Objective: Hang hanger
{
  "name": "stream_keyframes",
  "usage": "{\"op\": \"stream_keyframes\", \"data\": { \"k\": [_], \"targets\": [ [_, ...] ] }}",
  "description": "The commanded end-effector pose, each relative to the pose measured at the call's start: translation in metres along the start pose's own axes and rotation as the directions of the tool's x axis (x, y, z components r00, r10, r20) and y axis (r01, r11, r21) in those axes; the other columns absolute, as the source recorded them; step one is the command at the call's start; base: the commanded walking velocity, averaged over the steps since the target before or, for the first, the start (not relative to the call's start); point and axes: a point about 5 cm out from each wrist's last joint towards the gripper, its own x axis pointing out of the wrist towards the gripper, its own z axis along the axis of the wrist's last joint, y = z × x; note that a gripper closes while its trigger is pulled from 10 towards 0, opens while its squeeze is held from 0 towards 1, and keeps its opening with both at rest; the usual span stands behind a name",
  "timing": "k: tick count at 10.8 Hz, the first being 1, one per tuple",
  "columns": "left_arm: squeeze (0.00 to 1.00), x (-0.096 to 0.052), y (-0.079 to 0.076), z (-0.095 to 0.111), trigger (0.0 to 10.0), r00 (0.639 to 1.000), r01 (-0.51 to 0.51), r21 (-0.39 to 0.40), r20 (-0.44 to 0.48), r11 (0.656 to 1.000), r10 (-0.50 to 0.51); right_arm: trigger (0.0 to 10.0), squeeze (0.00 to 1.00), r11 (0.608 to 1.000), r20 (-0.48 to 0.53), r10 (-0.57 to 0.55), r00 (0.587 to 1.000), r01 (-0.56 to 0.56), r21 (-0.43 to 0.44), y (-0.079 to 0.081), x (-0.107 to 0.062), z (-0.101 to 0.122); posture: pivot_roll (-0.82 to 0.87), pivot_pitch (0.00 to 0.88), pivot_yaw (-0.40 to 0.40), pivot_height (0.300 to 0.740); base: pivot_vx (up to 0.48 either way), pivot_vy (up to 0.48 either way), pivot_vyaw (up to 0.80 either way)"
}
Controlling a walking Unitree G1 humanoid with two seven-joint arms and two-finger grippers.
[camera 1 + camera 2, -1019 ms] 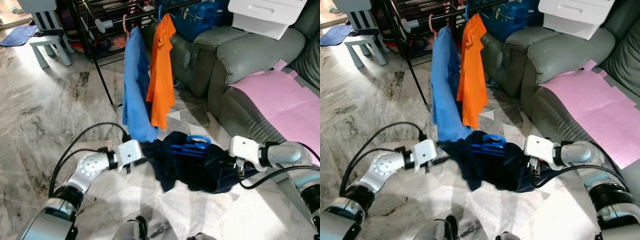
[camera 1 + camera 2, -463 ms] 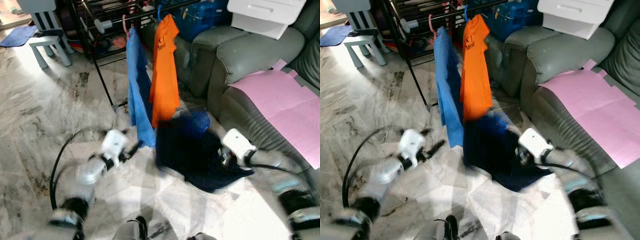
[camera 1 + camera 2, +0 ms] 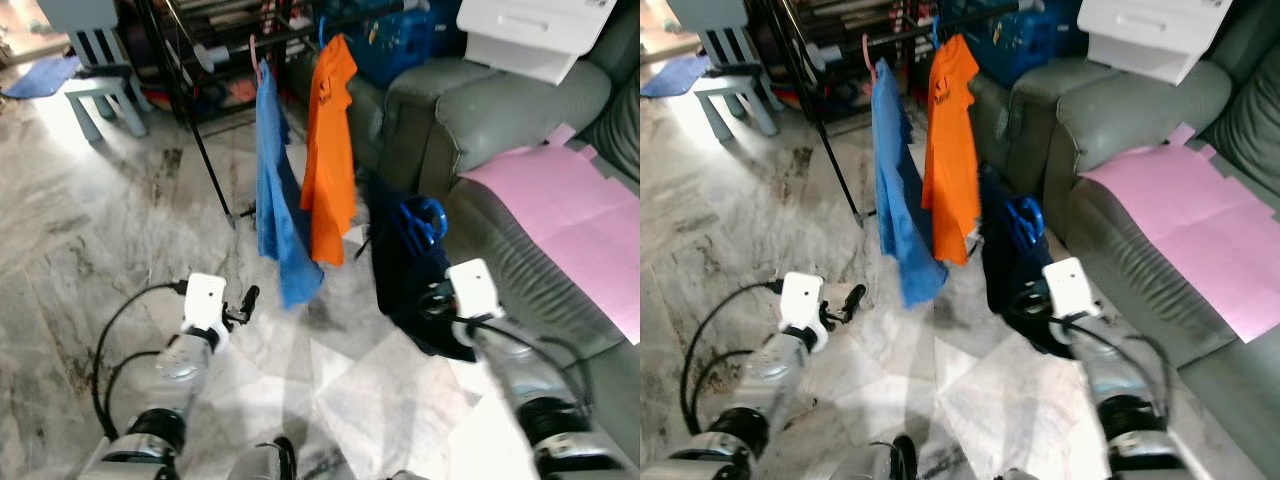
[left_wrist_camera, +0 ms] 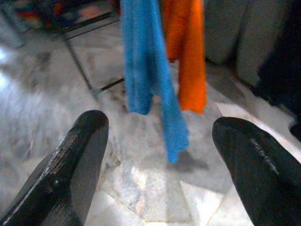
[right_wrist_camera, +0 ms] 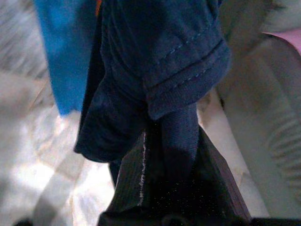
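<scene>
A navy shirt [image 3: 403, 268] hangs from my right gripper, with a blue hanger [image 3: 424, 220] in it, just right of the orange shirt [image 3: 332, 160]. My right gripper [image 3: 438, 302] is shut on the navy cloth low on its right side; in the right wrist view the fabric [image 5: 160, 70] is pinched between the fingers. My left gripper [image 3: 243, 301] hovers low over the floor, left of the blue shirt [image 3: 275, 200]. It is open, and nothing lies between its black fingers [image 4: 80, 150]. Both hung shirts are on the black rack's rail [image 3: 290, 35].
A grey sofa [image 3: 500, 110] stands right of the rack, with a pink sheet [image 3: 560, 200] on its seat and a white drawer box [image 3: 540, 35] on its arm. A small stool [image 3: 95, 85] is far left. Rack legs [image 3: 205, 160] reach the marble floor.
My left gripper let go of the navy shirt and drew back to the left. My right gripper kept hold of the shirt, and the shirt now hangs vertically.
</scene>
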Motion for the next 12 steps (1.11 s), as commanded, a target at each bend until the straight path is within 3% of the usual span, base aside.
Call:
{"op": "stream_keyframes", "data": {
  "k": [1,3,6,7,9,12],
  "targets": [
    [0.0,0.002,0.002,0.002,10.0,0.999,-0.037,-0.037,0.002,0.999,0.037,0.0,0.0,0.999,0.037,-0.026,0.999,0.025,0.035,0.004,0.0,0.006,-0.11,0.028,0.07,0.74,0.0,0.0,0.0],
    [0.0,0.004,-0.009,0.008,10.0,0.999,-0.001,-0.02,0.042,1.0,0.002,0.0,0.0,0.989,0.022,-0.081,0.996,0.078,0.123,0.015,-0.004,-0.005,-0.1,0.015,0.063,0.74,0.0,0.0,0.0],
    [0.0,0.001,-0.013,0.001,10.0,1.0,-0.011,-0.059,0.028,0.998,0.013,0.0,0.0,0.981,0.018,-0.127,0.992,0.123,0.15,0.023,-0.009,-0.011,-0.12,0.0,0.081,0.74,0.0,0.0,0.0],
    [0.0,0.002,-0.021,0.002,10.0,0.999,0.029,-0.058,0.031,0.998,-0.027,10.0,0.0,0.98,0.027,-0.135,0.991,0.129,0.155,0.025,-0.011,-0.01,-0.11,0.0,0.083,0.74,0.0,0.0,0.0],
    [0.0,0.001,-0.031,0.003,10.0,0.996,0.074,-0.047,0.05,0.996,-0.072,10.0,0.0,0.975,0.023,-0.161,0.987,0.156,0.158,0.027,-0.013,-0.012,-0.1,0.001,0.084,0.74,0.279,0.0,0.0],
    [0.0,-0.006,-0.039,-0.005,10.0,0.995,0.091,-0.079,0.048,0.993,-0.087,10.0,0.0,0.976,-0.005,-0.165,0.986,0.164,0.14,0.028,-0.017,-0.017,-0.11,0.0,0.058,0.74,0.38,0.0,-0.57]
  ]
}}
